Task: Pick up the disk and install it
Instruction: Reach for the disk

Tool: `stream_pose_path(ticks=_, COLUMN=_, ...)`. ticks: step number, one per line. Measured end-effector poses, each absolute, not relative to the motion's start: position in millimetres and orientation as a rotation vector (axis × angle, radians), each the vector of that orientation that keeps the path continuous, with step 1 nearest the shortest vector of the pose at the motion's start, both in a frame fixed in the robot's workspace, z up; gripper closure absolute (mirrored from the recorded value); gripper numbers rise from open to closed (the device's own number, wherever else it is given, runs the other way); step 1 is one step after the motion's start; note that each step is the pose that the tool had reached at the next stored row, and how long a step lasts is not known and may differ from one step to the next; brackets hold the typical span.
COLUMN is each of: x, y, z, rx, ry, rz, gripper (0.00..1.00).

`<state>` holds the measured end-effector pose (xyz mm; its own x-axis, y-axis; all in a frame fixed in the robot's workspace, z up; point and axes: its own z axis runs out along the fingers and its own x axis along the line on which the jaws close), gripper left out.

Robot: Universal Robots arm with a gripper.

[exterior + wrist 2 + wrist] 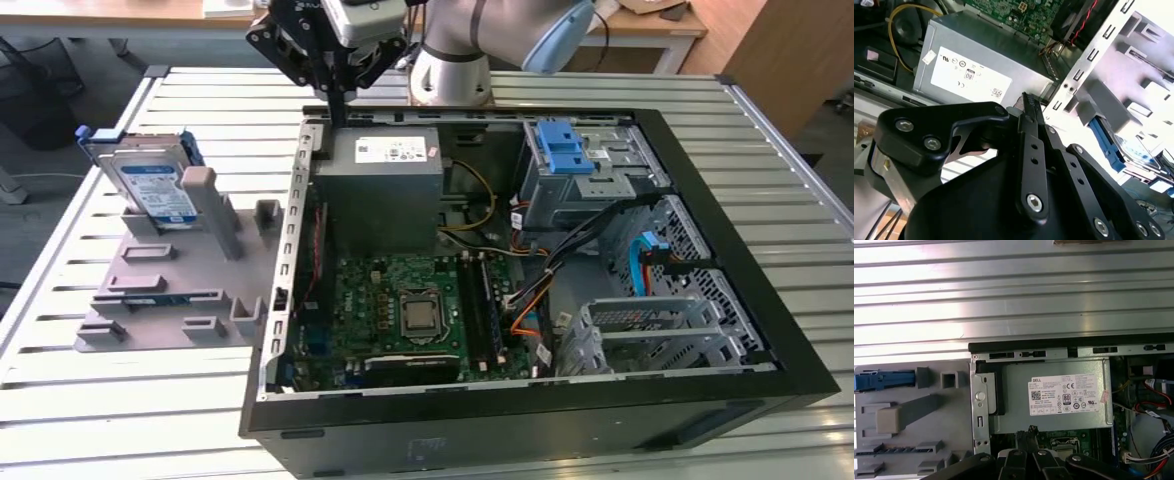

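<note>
The disk (158,190): flat silver drive, white and blue label, blue plastic frame along its edges. Pose: upright on edge, label face towards the exterior camera, seated in the grey holder (160,300). Position: well apart from the gripper (336,108), on the exterior view's left of it, not gripped

Exterior view: disk (150,190) partly hidden behind grey stand post (200,198); hand (334,118) upper body cut by top edge.
</note>
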<state>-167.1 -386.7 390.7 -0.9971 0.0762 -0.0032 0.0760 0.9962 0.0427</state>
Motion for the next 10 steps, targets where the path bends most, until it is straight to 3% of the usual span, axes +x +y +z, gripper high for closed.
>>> stream_pose_path(ticks=10, x=-167.4, y=-386.8, z=390.7, rx=0.119, ry=3.134, rz=0.067, gripper=0.89)
